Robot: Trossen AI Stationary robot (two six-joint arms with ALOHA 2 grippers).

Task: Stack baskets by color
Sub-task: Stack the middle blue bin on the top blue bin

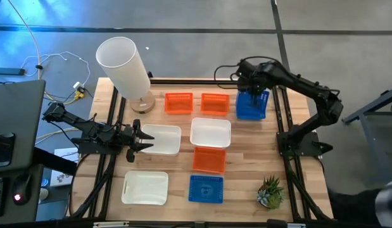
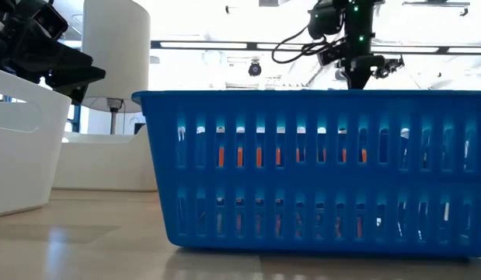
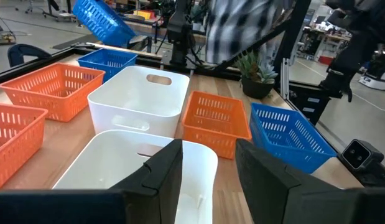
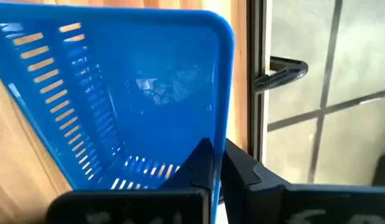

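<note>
Blue basket (image 4: 148,93) rim pinched by right fingers (image 4: 208,165), near table edge (image 1: 271,95)

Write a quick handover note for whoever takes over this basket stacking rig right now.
Right gripper: shut on a tilted blue basket, lifted at the far right; another blue basket lies below it.
Left gripper: open, held above the left end of a white basket.
Other baskets all single: two orange baskets far, white centre, orange, blue and white near.
Done: no stack finished.
Left: all three colours.
</note>
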